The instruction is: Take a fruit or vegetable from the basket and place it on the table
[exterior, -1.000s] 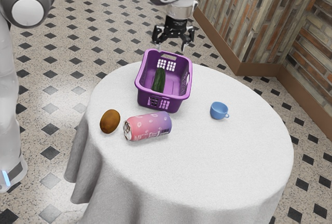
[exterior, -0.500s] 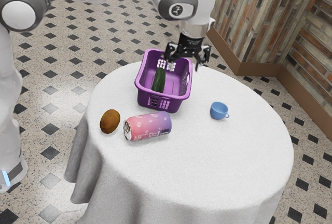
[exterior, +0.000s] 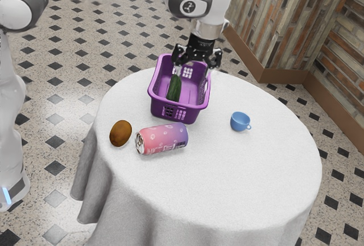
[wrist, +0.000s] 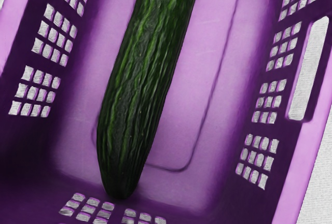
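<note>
My gripper (exterior: 193, 72) is open over the far end of the purple basket (exterior: 201, 101), its fingers apart with nothing between them. Inside the basket a dark green cucumber (exterior: 174, 89) lies lengthwise, nearer the exterior view's left wall. The wrist view looks down into the basket (wrist: 223, 146), where the ridged cucumber (wrist: 142, 73) rests on the floor, one rounded end close to an end wall. The white-clothed table (exterior: 227, 172) carries the basket.
A brown oval fruit (exterior: 120, 133) and a pink-purple can (exterior: 162, 139) lying on its side are in front of the basket. A blue cup (exterior: 240, 121) stands toward the exterior view's right.
My hand has come down and toward the exterior view's right from beyond the basket, then shifted slightly back left over its far end. The cucumber and basket have stayed put.
</note>
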Controlling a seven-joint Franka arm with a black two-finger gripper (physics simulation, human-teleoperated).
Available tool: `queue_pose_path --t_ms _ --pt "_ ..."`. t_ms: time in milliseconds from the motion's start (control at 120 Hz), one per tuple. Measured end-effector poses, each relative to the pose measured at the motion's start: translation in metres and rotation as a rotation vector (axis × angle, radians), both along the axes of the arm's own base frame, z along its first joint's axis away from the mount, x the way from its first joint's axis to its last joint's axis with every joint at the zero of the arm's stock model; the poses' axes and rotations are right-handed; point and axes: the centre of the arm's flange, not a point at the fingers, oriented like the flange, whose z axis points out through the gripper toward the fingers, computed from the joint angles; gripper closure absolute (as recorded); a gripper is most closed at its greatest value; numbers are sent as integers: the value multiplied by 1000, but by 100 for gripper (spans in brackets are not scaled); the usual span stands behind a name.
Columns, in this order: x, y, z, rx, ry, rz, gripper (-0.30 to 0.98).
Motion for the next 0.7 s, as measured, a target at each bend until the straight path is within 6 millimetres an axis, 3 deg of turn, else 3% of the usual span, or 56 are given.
queue_pose_path --t_ms 75,150,217,392,475,550,700 --pt "-3 37 -4 1 12 69 0" --pt "-4 53 -3 2 13 99 0" --pt "-2 50 -3 4 12 96 0" --pt "0 15 -8 4 26 29 0" --pt "-1 8 -9 19 30 -3 0" --pt "-2 17 -9 48 35 -27 0" --pt "-3 56 -19 77 63 -25 0"
